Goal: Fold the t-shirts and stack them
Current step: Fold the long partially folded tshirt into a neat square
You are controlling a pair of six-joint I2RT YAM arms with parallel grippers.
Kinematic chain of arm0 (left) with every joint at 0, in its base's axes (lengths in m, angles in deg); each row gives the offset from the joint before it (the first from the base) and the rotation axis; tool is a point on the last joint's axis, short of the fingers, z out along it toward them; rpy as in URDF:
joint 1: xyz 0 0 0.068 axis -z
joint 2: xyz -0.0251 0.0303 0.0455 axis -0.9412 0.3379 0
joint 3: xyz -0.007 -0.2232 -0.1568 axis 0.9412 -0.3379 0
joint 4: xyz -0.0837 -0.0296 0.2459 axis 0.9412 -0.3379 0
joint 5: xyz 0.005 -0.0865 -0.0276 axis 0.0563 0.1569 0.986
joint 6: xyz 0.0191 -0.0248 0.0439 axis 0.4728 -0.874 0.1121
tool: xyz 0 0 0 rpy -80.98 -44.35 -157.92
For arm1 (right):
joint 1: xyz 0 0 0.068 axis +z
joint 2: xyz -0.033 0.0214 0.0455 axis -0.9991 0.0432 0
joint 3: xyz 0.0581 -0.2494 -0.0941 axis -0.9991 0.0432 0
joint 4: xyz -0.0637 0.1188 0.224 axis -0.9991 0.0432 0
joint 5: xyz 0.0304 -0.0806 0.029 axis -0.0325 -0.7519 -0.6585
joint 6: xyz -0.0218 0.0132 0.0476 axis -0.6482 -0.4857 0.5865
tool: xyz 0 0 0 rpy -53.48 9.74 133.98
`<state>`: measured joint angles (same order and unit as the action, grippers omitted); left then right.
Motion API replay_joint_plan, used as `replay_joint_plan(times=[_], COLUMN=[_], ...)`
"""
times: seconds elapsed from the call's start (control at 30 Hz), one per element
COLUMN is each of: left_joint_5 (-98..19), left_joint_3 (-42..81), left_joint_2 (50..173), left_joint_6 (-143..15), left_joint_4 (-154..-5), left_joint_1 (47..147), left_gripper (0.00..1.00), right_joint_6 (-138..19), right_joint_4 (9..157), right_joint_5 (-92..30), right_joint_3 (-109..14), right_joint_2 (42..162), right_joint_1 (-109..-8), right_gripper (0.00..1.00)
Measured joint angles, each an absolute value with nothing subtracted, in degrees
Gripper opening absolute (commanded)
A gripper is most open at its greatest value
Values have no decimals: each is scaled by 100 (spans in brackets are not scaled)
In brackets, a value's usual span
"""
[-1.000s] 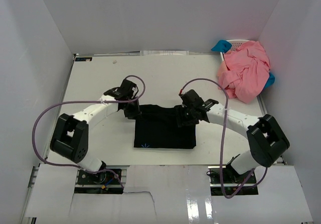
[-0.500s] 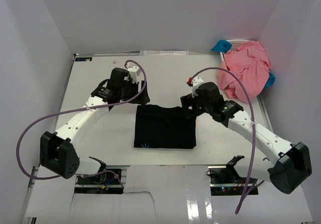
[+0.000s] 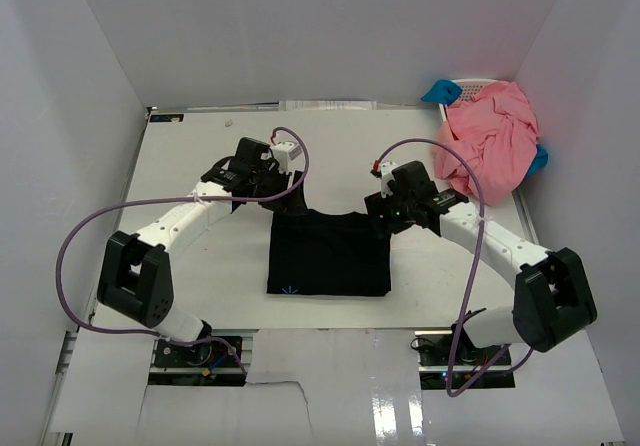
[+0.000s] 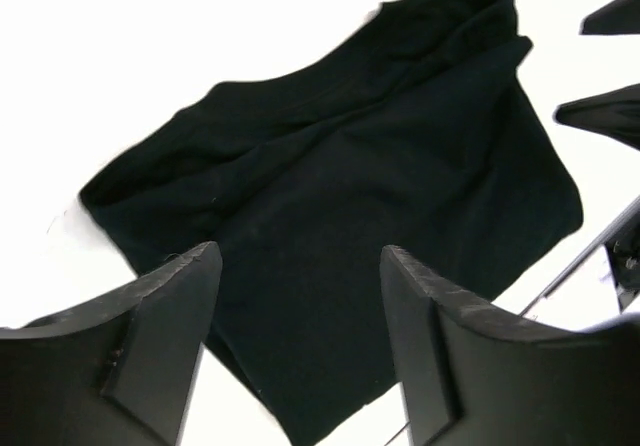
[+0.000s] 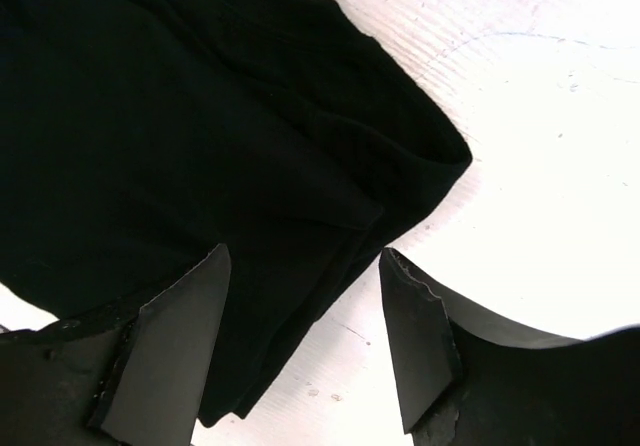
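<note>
Hovering wide open and empty, the left gripper (image 4: 300, 258) and right gripper (image 5: 305, 258) flanked the black t-shirt (image 3: 328, 254) at ten and two o'clock.

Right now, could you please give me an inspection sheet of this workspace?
Surface: white table, flat.
Job's things: black t-shirt folded at the centre; pink t-shirts heaped at the far right corner.
Clutter: white basket and a blue item under the pink heap.
Hands: left hand and right hand open over the black t-shirt's far corners, holding nothing.
Cables: purple cables loop along both arms.
Surroundings: white walls on three sides.
</note>
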<state>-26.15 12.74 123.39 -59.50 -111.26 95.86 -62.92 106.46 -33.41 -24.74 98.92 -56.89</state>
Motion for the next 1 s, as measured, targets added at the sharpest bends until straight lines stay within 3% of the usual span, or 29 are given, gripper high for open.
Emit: replay_joint_plan(times=[0.9, 1.0], left_joint_5=[-2235, -2268], left_joint_3=[1272, 1274], left_joint_2=[12977, 12977], left_joint_6=[-5598, -5574], left_joint_4=[-10863, -10866], left_joint_1=[9586, 9586], left_gripper=[71, 71], right_joint_6=[-6541, -6545], right_joint_4=[10582, 10576], right_joint_5=[-3116, -3149], right_joint_3=[-2712, -2828], right_joint_2=[10799, 10834], right_joint_1=[-5785, -5809], right_gripper=[67, 62])
